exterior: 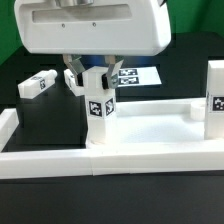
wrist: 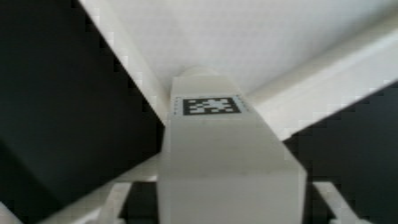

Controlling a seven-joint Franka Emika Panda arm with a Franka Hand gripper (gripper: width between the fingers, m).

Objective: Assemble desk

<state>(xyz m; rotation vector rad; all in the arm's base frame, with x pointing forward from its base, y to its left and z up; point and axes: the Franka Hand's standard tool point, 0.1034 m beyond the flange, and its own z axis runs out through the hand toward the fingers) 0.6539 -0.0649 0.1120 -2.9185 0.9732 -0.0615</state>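
Your gripper [exterior: 90,85] straddles the upright desk leg [exterior: 98,112] at the exterior view's centre. Its fingers [exterior: 73,82] stand narrow beside it; they grip it.

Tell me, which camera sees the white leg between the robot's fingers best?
The wrist view. The leg fills the picture there, and its tag faces the camera. The exterior view shows the same leg smaller, standing upright, with the gripper reaching down around its top.
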